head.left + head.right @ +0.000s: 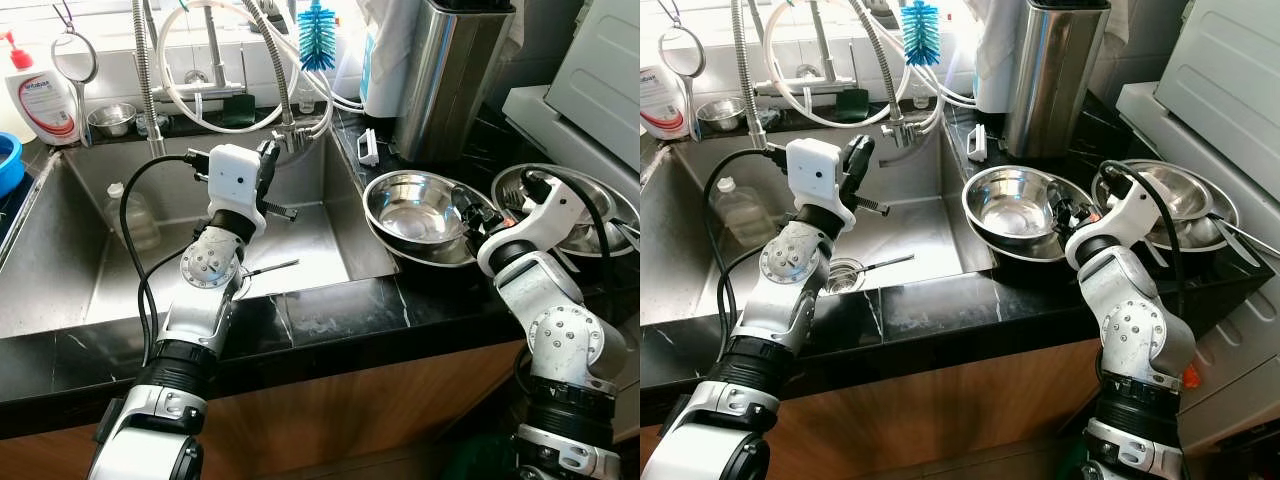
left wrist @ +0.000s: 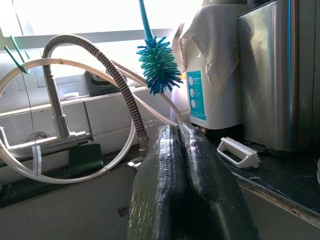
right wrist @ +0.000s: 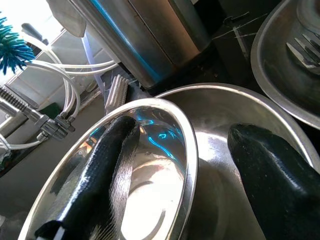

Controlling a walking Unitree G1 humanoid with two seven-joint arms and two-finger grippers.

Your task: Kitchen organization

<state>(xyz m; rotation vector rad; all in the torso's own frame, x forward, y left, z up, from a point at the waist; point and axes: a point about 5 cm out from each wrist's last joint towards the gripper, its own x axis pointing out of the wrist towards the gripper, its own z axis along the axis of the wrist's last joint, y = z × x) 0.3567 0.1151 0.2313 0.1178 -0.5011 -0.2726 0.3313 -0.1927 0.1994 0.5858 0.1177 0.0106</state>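
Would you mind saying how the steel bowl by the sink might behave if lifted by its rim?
The bowl looks thin and polished, so probably light but slippery. The right end effector straddles an inner bowl's rim, fingers open; nested bowls may slide apart. The round base could rock when set down.

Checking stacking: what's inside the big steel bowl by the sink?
A smaller steel bowl is nested in the big bowl, with the right pincer open across its rim. The big bowl's bottom is covered.

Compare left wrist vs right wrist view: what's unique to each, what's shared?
Left wrist: the shut fingers of the left claw, coiled metal faucet hose, white bottle with teal label.

Right wrist: right claw open astride the rim of the nested shiny steel bowl, second steel bowl.

Both: teal bottle brush, white scrub brush, tall steel canister.
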